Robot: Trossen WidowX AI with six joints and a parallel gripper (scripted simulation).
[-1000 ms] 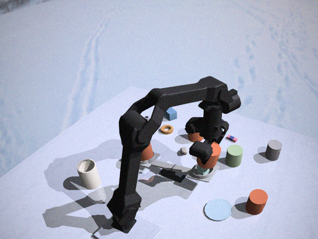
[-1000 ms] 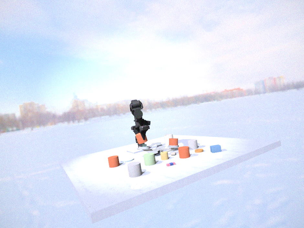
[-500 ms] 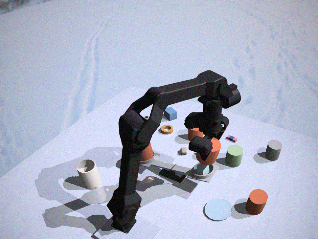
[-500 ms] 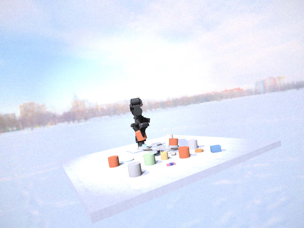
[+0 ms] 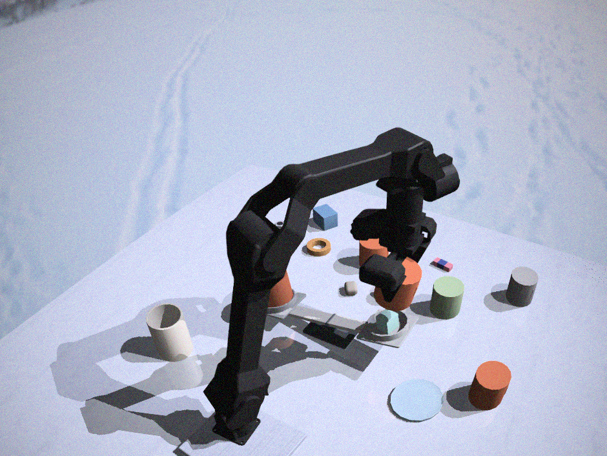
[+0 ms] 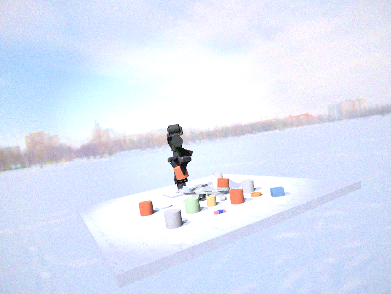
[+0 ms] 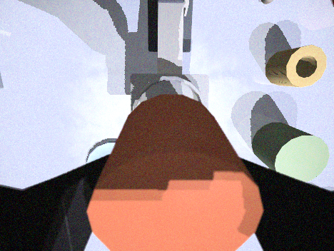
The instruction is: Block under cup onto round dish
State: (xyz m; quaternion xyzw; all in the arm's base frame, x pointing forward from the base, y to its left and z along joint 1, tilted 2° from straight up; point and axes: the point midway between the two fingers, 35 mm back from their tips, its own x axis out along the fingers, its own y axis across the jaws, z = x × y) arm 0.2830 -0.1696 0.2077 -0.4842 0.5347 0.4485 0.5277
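My gripper [image 5: 402, 276] [image 6: 180, 171] [image 7: 171, 160] is shut on an orange cup [image 5: 411, 285] [image 6: 180, 173] [image 7: 175, 214], held tilted in the air above one end of the balance [image 5: 350, 322] [image 7: 170, 39]. Below it, the teal block [image 5: 386, 322] [image 6: 185, 188] sits uncovered in the shallow pan at that end; the held cup hides it in the wrist view. The other orange cup [image 5: 281, 291] [image 6: 223, 183] stands on the balance's far end, partly behind the arm in the top view. The round light-blue dish [image 5: 416, 400] [image 6: 164, 206] [image 7: 103, 152] is empty where visible.
An orange cylinder [image 5: 489, 385] [image 6: 146, 208] stands beside the dish. A green cylinder [image 5: 446, 299] [image 6: 192, 205] [image 7: 301, 158] and another orange cylinder [image 5: 370, 252] [image 6: 236, 196] stand near the held cup. A cream cup [image 5: 172, 339], grey cylinder [image 5: 521, 288] [image 6: 173, 218] and blue block [image 5: 325, 217] [image 6: 277, 192] are farther out.
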